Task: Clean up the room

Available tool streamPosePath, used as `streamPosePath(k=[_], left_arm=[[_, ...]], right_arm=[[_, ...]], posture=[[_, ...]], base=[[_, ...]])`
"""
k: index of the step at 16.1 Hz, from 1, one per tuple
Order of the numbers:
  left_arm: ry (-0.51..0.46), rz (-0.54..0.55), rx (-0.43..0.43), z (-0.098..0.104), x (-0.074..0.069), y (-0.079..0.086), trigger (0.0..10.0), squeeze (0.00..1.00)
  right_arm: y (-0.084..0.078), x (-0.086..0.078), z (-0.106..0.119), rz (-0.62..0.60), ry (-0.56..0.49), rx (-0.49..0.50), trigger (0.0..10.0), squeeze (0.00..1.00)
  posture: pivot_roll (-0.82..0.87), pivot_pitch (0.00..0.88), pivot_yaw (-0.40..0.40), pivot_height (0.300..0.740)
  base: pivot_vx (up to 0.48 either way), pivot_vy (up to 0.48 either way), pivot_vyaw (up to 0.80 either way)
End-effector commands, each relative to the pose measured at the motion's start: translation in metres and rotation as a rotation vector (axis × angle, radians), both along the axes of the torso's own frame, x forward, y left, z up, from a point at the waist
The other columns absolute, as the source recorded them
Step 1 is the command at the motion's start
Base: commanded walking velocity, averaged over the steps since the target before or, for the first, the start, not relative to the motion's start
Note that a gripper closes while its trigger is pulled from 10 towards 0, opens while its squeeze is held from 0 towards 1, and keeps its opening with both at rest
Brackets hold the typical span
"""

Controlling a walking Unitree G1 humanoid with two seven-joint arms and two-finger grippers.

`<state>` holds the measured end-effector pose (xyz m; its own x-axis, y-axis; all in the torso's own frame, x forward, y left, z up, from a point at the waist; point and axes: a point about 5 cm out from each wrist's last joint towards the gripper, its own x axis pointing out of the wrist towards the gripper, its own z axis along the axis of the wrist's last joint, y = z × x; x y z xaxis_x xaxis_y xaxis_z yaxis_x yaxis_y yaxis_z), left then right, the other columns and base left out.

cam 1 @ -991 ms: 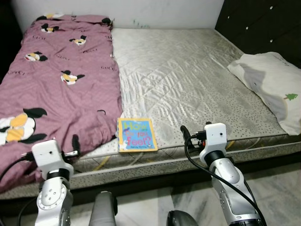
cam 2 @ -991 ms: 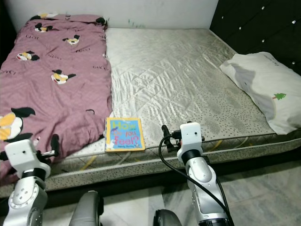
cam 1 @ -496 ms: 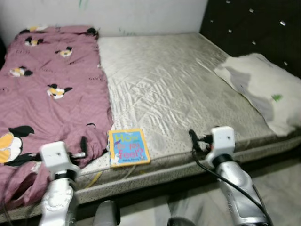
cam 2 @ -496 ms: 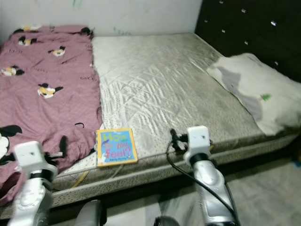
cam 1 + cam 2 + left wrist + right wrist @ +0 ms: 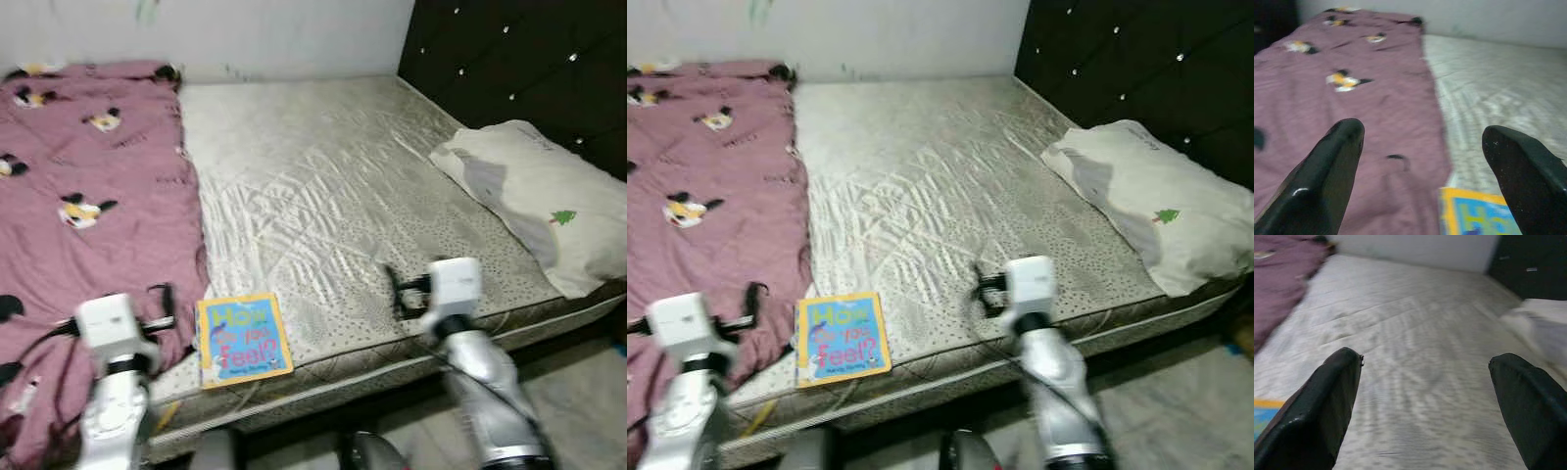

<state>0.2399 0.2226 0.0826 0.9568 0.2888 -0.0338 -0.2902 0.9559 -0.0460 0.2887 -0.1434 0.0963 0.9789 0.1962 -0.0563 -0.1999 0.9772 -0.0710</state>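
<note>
A children's book [image 5: 243,339] with a yellow and blue cover lies flat near the mattress's front edge, just right of the pink cartoon-print blanket [image 5: 88,196]. My left gripper [image 5: 1421,128] is open and held low in front of the bed, facing the blanket, with the book [image 5: 1479,215] just to its right. To the book's right my right gripper [image 5: 1425,357] is open over the front edge of the bare mattress [image 5: 323,186]. Both hold nothing. A white pillow [image 5: 529,201] rests at the bed's right end.
A dark tufted headboard [image 5: 519,69] stands along the right side, and a pale wall [image 5: 245,34] runs behind the bed. Grey tiled floor [image 5: 1176,401] lies at the lower right below the mattress edge.
The whole picture has shifted left and blurred, so the camera has swung to the right. Book, blanket and pillow stay in place on the bed, and both grippers stay open.
</note>
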Motion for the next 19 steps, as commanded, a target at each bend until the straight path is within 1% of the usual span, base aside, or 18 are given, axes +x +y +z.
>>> streamPosePath(k=[1, 4, 5, 7, 9, 11, 12, 13, 14, 16, 19], left_arm=[[-0.009, 0.008, 0.016, 0.003, -0.003, -0.001, 10.0, 0.0], [-0.028, 0.058, 0.022, 0.007, -0.012, 0.002, 10.0, 0.0], [-0.031, 0.105, 0.023, 0.006, -0.019, 0.005, 10.0, 0.0], [-0.033, 0.119, 0.016, 0.006, -0.02, 0.006, 10.0, 0.0], [-0.032, 0.101, 0.014, 0.008, -0.018, 0.003, 10.0, 0.0], [-0.028, 0.088, 0.001, 0.007, -0.012, 0.002, 10.0, 0.0], [-0.025, 0.069, -0.004, 0.007, -0.007, -0.001, 10.0, 0.0], [-0.024, 0.02, -0.003, 0.007, 0.003, -0.008, 10.0, 0.0], [-0.027, 0.0, 0.004, 0.008, 0.006, -0.01, 10.0, 0.0], [-0.03, -0.076, 0.012, 0.011, 0.02, -0.02, 10.0, 0.0], [-0.032, -0.147, 0.013, 0.012, 0.033, -0.029, 10.0, 0.0]], right_arm=[[-0.003, 0.001, -0.002, 0.005, 0.009, -0.007, 10.0, 0.0], [0.007, 0.006, -0.003, 0.072, 0.026, -0.008, 10.0, 0.0], [0.017, 0.013, -0.002, 0.115, 0.027, -0.01, 10.0, 0.0], [0.021, 0.014, -0.002, 0.127, 0.024, -0.009, 10.0, 0.0], [0.021, 0.015, -0.001, 0.13, 0.022, -0.01, 10.0, 0.0], [0.017, 0.014, -0.001, 0.11, 0.013, -0.018, 10.0, 0.0], [0.013, 0.013, -0.001, 0.091, 0.007, -0.02, 10.0, 0.0], [0.007, 0.01, 0.0, 0.05, -0.008, -0.021, 10.0, 0.0], [0.004, 0.008, 0.0, 0.034, -0.013, -0.02, 10.0, 0.0], [-0.004, -0.001, -0.001, -0.028, -0.028, -0.016, 10.0, 0.0], [-0.01, -0.01, -0.003, -0.081, -0.032, -0.014, 10.0, 0.0]], posture=[[0.04, 0.053, -0.096, 0.634], [0.09, 0.058, -0.152, 0.634], [0.1, 0.054, -0.173, 0.634], [0.1, 0.053, -0.174, 0.634], [0.09, 0.057, -0.166, 0.634], [0.08, 0.055, -0.153, 0.634], [0.04, 0.05, -0.119, 0.634], [0.02, 0.049, -0.093, 0.634], [0.0, 0.047, -0.073, 0.634], [-0.04, 0.046, -0.018, 0.634], [-0.08, 0.05, 0.03, 0.634]], base=[[0.0, 0.0, 0.0], [0.0, 0.0, 0.0], [0.0, 0.0, 0.0], [0.0, 0.0, 0.0], [0.0, 0.0, 0.0], [0.0, 0.0, 0.0], [0.0, 0.0, 0.0], [0.0, 0.0, 0.0], [0.0, 0.0, 0.0], [0.0, 0.0, 0.0], [0.0, 0.0, 0.0]])
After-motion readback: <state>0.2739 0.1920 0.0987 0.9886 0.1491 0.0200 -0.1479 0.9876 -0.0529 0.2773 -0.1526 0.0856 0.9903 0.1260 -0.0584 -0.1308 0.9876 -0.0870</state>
